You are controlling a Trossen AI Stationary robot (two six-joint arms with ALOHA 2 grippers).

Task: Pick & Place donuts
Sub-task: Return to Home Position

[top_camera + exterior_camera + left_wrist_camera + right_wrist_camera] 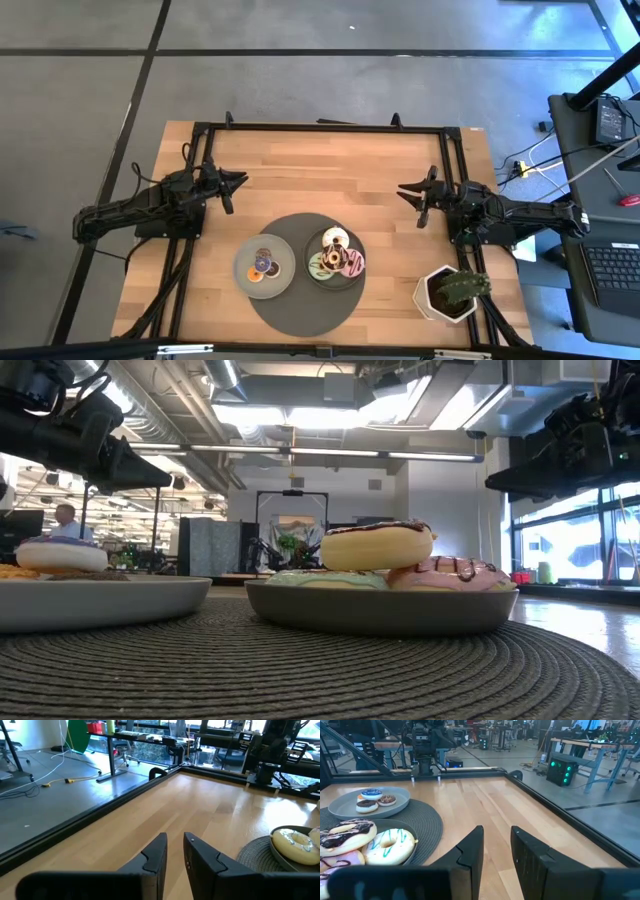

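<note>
Both arms hang over bare wood toward the back of the counter [300, 160], well apart from the plates. The left claw [238, 182] points inward from the left side and the right claw [408, 190] from the right. Each wrist view shows two fingers parted by a narrow gap with nothing between them, so both claws are released and empty.

Every donut in view lies on a plate on the round woven mat [300, 315]. The small donuts [264, 264] sit on the gray plate [240, 268]. The larger donuts [336, 252] crowd the dark plate [340, 287], just beside it. Seen from counter height, the chocolate-topped cream donut [376, 546] rests on its neighbours rather than on the plate. The small ones look like four from above, though I cannot be sure of the count.

The placing looks finished, so the remaining risk is in parking the arms. The potted plant [447, 295] stands just beside the right arm, and a wide folding swing there could clip it. A knock to the counter or mat could also tip the stacked donut off its perch and out of the dark plate.
</note>
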